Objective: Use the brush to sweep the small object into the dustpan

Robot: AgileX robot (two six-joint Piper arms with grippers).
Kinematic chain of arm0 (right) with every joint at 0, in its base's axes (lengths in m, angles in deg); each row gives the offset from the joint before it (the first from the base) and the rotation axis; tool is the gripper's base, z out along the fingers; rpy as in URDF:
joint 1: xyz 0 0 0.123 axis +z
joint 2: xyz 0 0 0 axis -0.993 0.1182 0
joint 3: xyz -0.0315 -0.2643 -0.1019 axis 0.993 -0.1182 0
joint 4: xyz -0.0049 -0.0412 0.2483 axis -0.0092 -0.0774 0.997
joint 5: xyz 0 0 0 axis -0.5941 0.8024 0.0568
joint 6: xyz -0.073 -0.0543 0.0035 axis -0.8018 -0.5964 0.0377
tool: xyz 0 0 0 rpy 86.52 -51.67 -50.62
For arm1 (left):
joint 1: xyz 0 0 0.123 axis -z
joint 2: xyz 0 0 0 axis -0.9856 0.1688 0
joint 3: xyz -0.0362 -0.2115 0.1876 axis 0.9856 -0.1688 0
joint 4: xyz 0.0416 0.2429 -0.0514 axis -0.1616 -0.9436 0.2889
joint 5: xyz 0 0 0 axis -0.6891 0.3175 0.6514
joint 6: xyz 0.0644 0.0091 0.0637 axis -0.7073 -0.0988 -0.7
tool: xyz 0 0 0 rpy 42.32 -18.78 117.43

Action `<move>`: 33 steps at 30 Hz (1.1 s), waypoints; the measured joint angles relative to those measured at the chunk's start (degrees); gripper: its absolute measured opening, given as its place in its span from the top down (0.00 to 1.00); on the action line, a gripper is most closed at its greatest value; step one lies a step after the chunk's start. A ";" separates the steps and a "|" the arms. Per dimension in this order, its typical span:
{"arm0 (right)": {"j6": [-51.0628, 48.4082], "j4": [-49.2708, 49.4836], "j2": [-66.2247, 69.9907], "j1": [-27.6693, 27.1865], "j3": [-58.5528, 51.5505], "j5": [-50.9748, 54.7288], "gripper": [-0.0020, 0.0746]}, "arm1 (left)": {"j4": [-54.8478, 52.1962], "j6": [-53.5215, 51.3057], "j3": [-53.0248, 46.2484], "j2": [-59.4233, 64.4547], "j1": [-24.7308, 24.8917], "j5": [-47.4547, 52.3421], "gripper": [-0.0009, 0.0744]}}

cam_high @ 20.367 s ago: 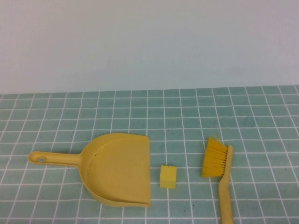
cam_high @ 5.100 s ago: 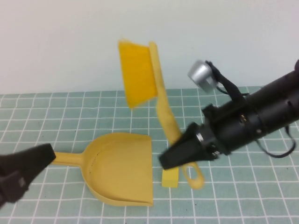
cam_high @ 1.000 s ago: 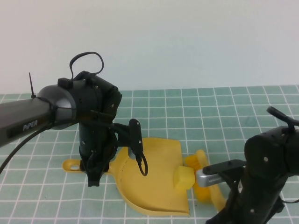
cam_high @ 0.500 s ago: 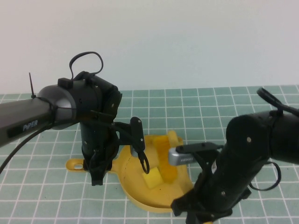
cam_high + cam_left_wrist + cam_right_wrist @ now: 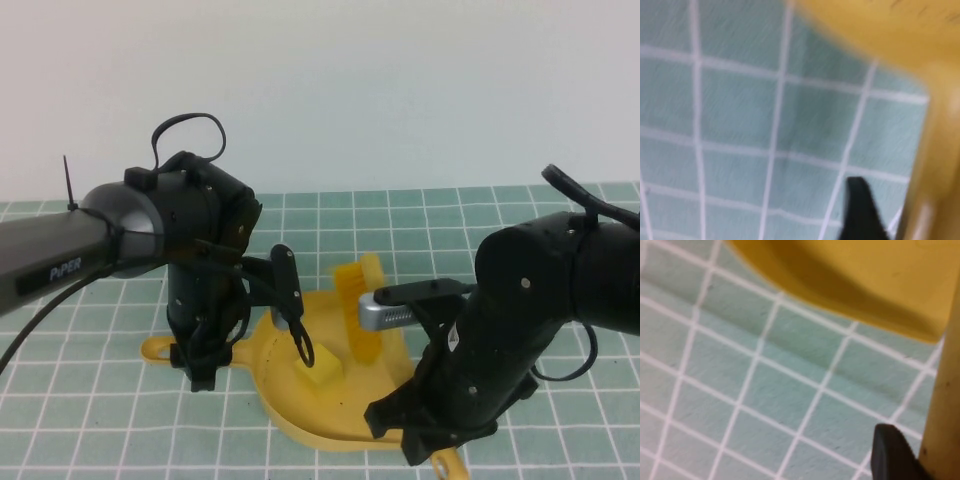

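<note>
We take the dustpan as landmark: the cube lies inside its scoop. Our right gripper, by the scoop's near-right edge, clamps the brush, whose bristles stand just right of the cube. Our left gripper sits at the handle end; we cannot tell its jaws.

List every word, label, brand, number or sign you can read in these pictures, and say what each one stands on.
"PIPER": white letters on the left arm, in the high view at the left edge.
No other text can be read: none shows on the dustpan, the brush, the cube, the right arm or the table, and neither wrist view shows any.
</note>
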 joint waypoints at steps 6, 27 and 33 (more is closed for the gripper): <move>4.51 -6.16 -1.05 0.00 0.00 -0.22 0.76 | -2.18 2.90 0.00 -1.20 0.00 3.31 0.38; -6.93 0.47 2.82 -11.43 -0.02 4.66 0.76 | -1.34 21.65 0.00 -23.35 0.00 2.88 0.99; -7.65 2.17 5.66 -11.43 -0.02 3.24 0.76 | 3.98 27.81 0.00 -29.49 0.00 -2.68 0.99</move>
